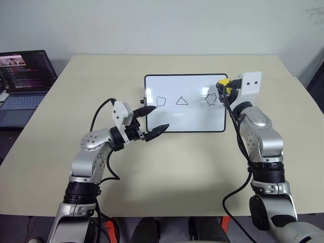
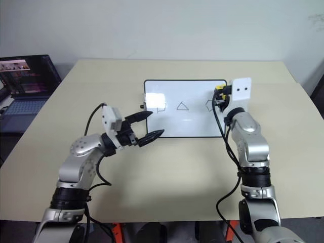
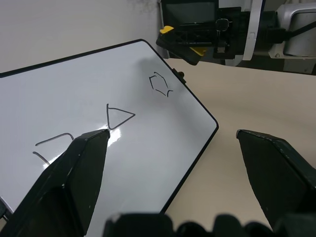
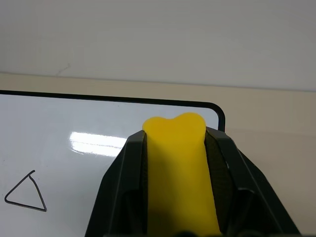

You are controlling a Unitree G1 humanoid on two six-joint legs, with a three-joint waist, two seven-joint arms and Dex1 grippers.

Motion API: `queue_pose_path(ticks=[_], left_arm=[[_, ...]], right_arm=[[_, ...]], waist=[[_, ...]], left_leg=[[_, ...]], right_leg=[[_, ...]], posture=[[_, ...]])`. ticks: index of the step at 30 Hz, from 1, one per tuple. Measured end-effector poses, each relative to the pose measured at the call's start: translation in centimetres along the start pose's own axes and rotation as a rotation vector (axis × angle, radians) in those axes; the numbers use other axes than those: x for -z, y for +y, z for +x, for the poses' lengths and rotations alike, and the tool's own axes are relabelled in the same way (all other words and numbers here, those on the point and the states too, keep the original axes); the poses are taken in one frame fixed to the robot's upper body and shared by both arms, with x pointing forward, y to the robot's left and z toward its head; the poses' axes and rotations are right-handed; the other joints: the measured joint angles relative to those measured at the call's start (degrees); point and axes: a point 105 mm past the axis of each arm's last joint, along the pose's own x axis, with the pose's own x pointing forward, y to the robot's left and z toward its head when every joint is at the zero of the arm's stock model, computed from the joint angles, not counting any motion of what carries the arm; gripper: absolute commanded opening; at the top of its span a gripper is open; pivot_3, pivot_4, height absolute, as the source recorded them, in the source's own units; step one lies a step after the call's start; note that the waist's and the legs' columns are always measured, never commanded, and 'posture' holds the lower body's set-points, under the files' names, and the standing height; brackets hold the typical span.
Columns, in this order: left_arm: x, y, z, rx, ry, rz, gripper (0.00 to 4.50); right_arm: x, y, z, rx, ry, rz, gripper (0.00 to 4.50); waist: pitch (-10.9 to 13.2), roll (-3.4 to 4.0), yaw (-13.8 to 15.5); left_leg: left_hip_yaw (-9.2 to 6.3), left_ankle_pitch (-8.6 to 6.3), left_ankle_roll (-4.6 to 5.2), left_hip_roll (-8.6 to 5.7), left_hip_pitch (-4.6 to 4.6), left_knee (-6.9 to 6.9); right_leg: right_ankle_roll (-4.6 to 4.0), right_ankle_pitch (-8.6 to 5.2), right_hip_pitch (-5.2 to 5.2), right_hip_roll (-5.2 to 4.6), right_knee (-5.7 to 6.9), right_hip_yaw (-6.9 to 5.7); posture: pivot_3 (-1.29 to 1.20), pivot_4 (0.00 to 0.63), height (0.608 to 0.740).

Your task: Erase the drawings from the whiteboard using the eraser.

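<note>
The whiteboard (image 1: 192, 119) stands upright on the beige table, and the drawings run in a row across it: a rough square (image 1: 161, 102), a triangle (image 1: 182, 100) and a hexagon (image 1: 210, 99). My right gripper (image 1: 223, 87) is shut on the yellow eraser (image 4: 180, 168). It holds the eraser just in front of the board's top right corner, close beside the hexagon. My left gripper (image 1: 159, 117) stands open in front of the board's bottom left corner with nothing between its fingers (image 3: 74, 173). In the left wrist view the eraser (image 3: 197, 50) shows past the board's right edge.
An open laptop (image 1: 23, 81) sits at the table's far left edge. Bare beige tabletop (image 1: 177, 167) surrounds the board on all sides. A pale wall stands behind the table.
</note>
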Motion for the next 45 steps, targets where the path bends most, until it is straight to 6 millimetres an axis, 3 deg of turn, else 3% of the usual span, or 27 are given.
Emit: queue_pose_path(ticks=[35, 45], left_arm=[[0.2, 0.0, 0.7, 0.043, -0.010, 0.017, 4.50], [0.3, -0.1, 0.7, 0.048, -0.009, 0.023, 4.50]], right_arm=[[0.0, 0.1, 0.0, 0.000, -0.001, 0.003, 1.27], [-0.5, 0.8, 1.0, -0.020, -0.007, -0.003, 1.27]], waist=[[0.0, 0.00, 0.0], [0.0, 0.00, 0.0]], left_leg=[[0.00, 0.00, 0.00, 0.00, 0.00, 0.00], [0.01, 0.00, 0.00, 0.00, 0.00, 0.00]], right_leg=[[0.00, 0.00, 0.00, 0.00, 0.00, 0.00], [0.00, 0.00, -0.01, 0.00, 0.00, 0.00]], posture=[[0.00, 0.150, 0.740], [0.00, 0.150, 0.740]])
